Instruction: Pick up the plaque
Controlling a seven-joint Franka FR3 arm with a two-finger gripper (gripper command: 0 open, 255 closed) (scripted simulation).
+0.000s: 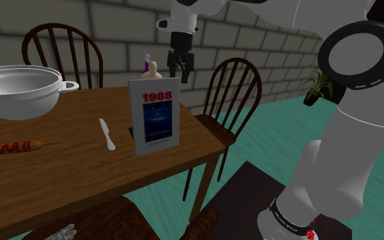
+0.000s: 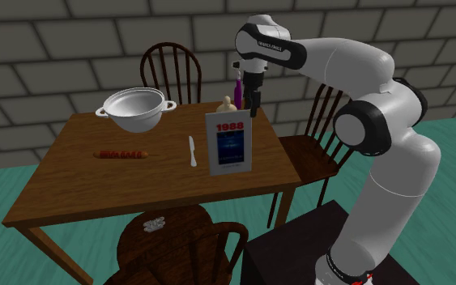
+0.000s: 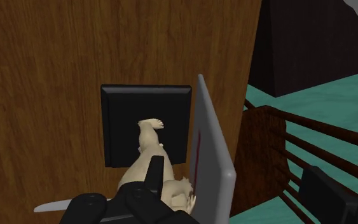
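The plaque point(image 1: 154, 116) stands upright on the wooden table point(image 1: 61, 174), toward the table's right end in the shoulder view and close to its near edge. Its long axis runs straight up and down. The printed face, with "1988" in red over a blue picture, points toward the near side of the table, and the plain grey back points toward the far wall. From the wrist view the plaque shows edge-on as a thin grey slab. A flat black base point(image 3: 123, 124) lies on the tabletop behind it, touching its foot.

The gripper point(image 1: 181, 75) hangs in the air above and behind the plaque, fingers pointing down and touching nothing. Its jaws are spread apart with nothing between them. Right under it a small beige figurine point(image 1: 153, 70) stands on the far side of the plaque, over the black base. A purple bottle point(image 1: 146, 61) stands just beyond the figurine.

A white knife point(image 1: 106, 133) lies flat just left of the plaque, its length running near to far. Further left lies a sausage on a stick point(image 1: 9, 147), and beyond that sits a big white pot point(image 1: 20, 88) with side handles. Wooden chairs stand around the table, one point(image 1: 231, 95) at its right end near the plaque.
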